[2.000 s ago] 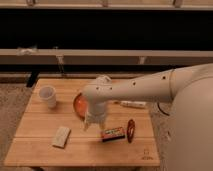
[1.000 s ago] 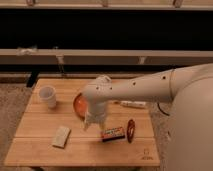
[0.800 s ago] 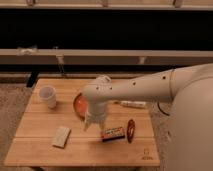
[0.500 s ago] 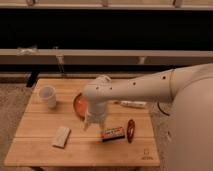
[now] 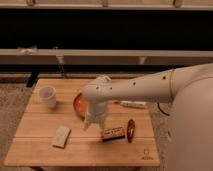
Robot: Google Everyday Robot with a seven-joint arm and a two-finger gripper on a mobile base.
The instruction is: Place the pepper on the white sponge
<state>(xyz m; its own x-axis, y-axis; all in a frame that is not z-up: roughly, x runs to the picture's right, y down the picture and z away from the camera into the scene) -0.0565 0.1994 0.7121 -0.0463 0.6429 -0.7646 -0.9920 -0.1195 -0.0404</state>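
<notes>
The dark red pepper (image 5: 131,130) lies on the wooden table (image 5: 80,150) at the right, next to a red-orange box (image 5: 113,133). The white sponge (image 5: 61,136) lies flat at the front left of the table. My gripper (image 5: 94,123) hangs from the white arm over the middle of the table, just left of the box and in front of the orange bowl (image 5: 79,105). It is apart from the pepper and well right of the sponge.
A white cup (image 5: 48,96) stands at the back left. A white elongated object (image 5: 132,104) lies at the back right, behind the arm. A low shelf and dark wall run behind the table. The robot's white body fills the right side.
</notes>
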